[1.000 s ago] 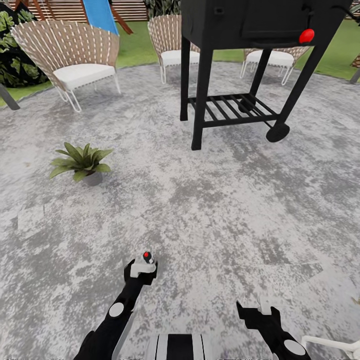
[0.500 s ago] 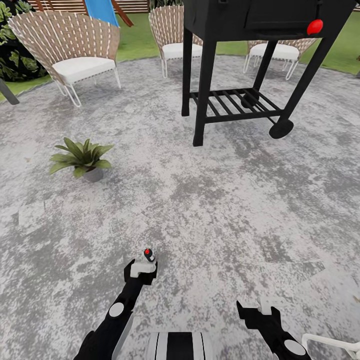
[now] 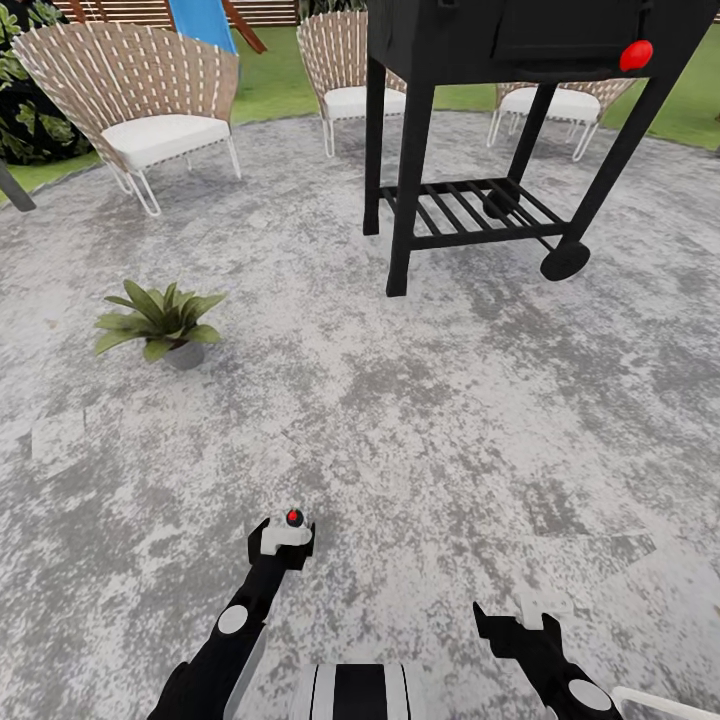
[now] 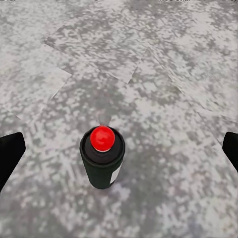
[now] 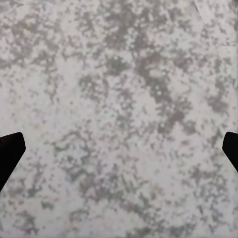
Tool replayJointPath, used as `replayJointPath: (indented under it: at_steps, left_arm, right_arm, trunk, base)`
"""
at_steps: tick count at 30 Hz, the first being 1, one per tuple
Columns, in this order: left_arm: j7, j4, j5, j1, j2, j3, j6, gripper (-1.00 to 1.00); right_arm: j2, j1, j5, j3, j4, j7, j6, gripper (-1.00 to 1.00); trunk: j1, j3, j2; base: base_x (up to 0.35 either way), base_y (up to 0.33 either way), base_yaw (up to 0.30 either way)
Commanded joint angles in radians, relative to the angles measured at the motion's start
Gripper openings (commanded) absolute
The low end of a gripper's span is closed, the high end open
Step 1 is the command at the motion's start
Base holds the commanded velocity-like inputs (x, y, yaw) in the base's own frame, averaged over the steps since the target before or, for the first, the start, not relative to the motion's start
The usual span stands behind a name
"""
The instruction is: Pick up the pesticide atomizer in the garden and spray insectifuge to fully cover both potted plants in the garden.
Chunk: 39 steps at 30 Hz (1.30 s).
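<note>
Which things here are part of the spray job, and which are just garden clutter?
Job:
- pesticide atomizer, upright on the patio, between the open left gripper's fingers, untouched
- potted plant

Clutter:
- black grill cart
- wicker chairs
</note>
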Motion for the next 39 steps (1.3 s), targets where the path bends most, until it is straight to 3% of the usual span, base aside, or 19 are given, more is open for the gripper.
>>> replayJointPath:
  at_steps: [1,7,12,18,25,39]
  left_arm:
    - [0.000,0.001,-0.009,-0.001,0.000,0.001,-0.003,1.00]
    - [0.000,0.001,-0.009,-0.001,0.000,0.001,-0.002,1.00]
    - [0.000,0.001,-0.009,0.000,0.000,0.001,-0.002,1.00]
    - [0.000,0.001,-0.009,-0.001,0.000,0.002,-0.002,1.00]
    - [0.000,0.001,-0.009,0.000,0.000,0.003,-0.002,1.00]
    - [0.001,0.001,-0.009,0.000,0.000,0.002,-0.003,1.00]
  right_arm:
    - [0.000,0.000,0.000,0.000,-0.002,0.000,0.005,1.00]
    - [0.000,0.000,0.000,0.000,-0.002,0.000,0.005,1.00]
    - [0.000,0.000,0.000,0.000,-0.002,0.000,0.005,1.00]
    - [0.000,0.000,0.000,0.000,-0.002,0.000,0.005,1.00]
    - [0.000,0.000,0.000,0.000,-0.002,0.000,0.005,1.00]
    - [0.000,0.000,0.000,0.000,-0.002,0.000,0.005,1.00]
  trunk:
    - [0.000,0.000,0.000]
    - [0.000,-0.001,0.000]
    - [0.002,-0.027,-0.001]
    - [0.002,-0.033,-0.001]
    - [0.005,-0.068,-0.003]
    - [0.005,-0.073,-0.003]
  base:
    - [0.012,0.000,0.000]
    - [0.004,0.000,0.000]
    - [0.000,0.000,0.000]
    - [0.000,0.000,0.000]
    - [0.000,0.000,0.000]
    - [0.021,0.018,0.000]
